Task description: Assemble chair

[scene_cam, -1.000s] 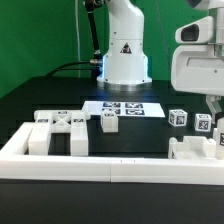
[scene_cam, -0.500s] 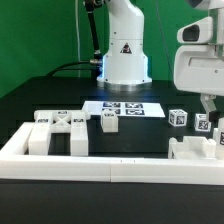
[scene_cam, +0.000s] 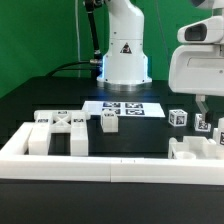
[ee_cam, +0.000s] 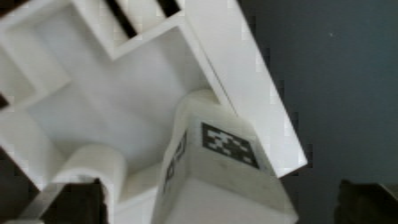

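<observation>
White matt plastic forms all the chair parts point(scene_cam: 60, 130), and most of them carry a square black-and-white tag. The parts lie separate on the black table point(scene_cam: 30, 100), not joined.

In the exterior view, locate the following:
- A cluster of blocky parts at the exterior view's left. They stand close together with tags on their upper faces.
- A short block point(scene_cam: 108, 122), which stands apart from the cluster, just in front of the marker board point(scene_cam: 125, 107).
- The first tagged cube point(scene_cam: 178, 118) and the second tagged cube point(scene_cam: 203, 124), which sit near each other toward the exterior view's right.
- A larger notched part point(scene_cam: 190, 150), which lies in front of the cubes.

The border rail point(scene_cam: 110, 165) is the only enclosure. This low white wall runs along the near edge of the table and turns back at the exterior view's left. The cluster sits inside its corner. The notched part sits just inside its long run.

In the wrist view, a cut-out panel point(ee_cam: 107, 80) with rectangular openings fills much of the picture. A tagged post point(ee_cam: 222, 150) shows in front of it with its tag facing the camera. You cannot tell whether the post touches the panel.

Check the gripper point(ee_cam: 206, 199) in the wrist view. One fingertip point(ee_cam: 50, 200) shows on each side of the tagged post. The jaws stand wide apart, no pad visibly touches the post, and the gripper holds nothing. In the exterior view, the gripper hangs over the exterior view's right end of the table, above the second tagged cube and the notched part.
</observation>
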Robot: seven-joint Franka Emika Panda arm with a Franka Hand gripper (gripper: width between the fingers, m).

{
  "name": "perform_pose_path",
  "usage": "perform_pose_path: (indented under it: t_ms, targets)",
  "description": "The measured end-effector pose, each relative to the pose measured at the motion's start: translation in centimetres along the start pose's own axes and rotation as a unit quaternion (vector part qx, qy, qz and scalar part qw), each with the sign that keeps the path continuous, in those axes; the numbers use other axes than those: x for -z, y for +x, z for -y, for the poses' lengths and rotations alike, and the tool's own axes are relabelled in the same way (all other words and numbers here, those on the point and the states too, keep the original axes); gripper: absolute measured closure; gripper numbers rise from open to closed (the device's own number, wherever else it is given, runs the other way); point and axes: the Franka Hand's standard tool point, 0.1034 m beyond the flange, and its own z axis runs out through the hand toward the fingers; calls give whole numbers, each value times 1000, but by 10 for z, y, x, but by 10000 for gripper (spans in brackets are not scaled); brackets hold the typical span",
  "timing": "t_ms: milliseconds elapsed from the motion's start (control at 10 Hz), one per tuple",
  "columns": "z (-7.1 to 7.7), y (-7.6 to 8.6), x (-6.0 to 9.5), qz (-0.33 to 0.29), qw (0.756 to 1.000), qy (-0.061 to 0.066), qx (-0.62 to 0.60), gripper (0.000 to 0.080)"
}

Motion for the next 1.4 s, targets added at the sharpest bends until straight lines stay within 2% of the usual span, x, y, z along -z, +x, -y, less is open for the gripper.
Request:
perform_pose_path:
  t_ms: [300, 900, 1000, 1100, 1200, 1300, 1400]
  targets:
    - [0, 1, 0, -1, 988, -1, 156, 151]
    - [-3, 2, 0, -2, 923, -10, 384, 151]
    - [-3, 2, 0, -1, 919, -10, 393, 151]
    - [-3, 2, 0, -1, 920, -10, 391, 238]
    - [-3, 2, 0, -1, 922, -10, 386, 420]
    - [-3, 2, -1, -1, 926, -10, 377, 420]
    - [-3, 2, 0, -2, 926, -10, 378, 512]
